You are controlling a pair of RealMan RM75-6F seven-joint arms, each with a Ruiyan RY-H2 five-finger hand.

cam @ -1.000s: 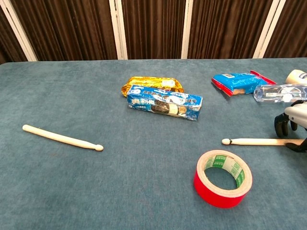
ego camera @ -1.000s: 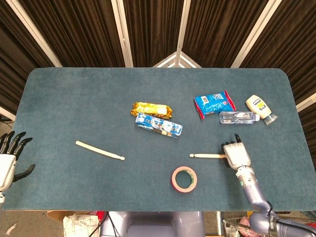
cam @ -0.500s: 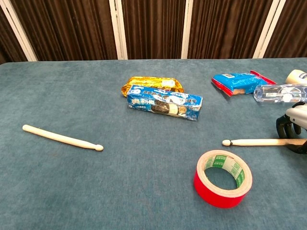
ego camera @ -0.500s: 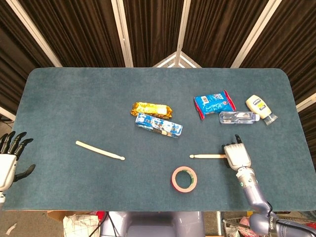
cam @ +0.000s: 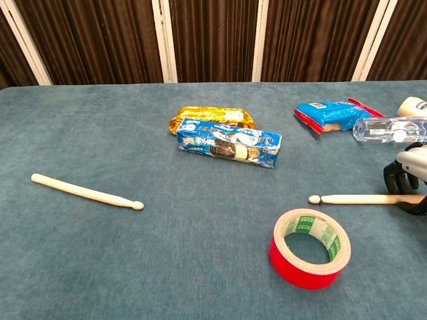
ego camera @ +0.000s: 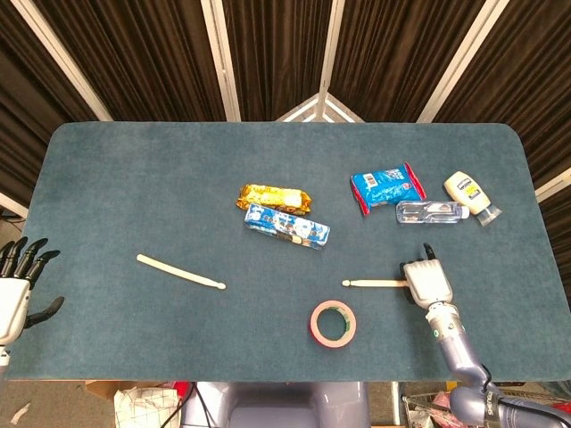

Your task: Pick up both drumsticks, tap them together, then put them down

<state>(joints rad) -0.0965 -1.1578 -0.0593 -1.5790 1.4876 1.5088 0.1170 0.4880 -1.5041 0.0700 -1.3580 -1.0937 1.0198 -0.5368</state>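
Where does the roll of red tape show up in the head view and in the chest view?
Head view: the red tape roll lies near the table's front edge, right of centre, just below the right drumstick's tip.
Chest view: the red tape roll sits low and right of centre, below that same tip.
Shared landmark: the right drumstick, lying just beyond the roll.

Lighting even and diffuse from overhead; both views bright and sharp. Soft, short shadows under the red roll of tape [cam: 310, 249] on the teal felt-covered table [cam: 100, 260]. Mild glare on the gold foil snack packet [cam: 210, 118]. Dark brown curtains [ego camera: 134, 53] stay underexposed
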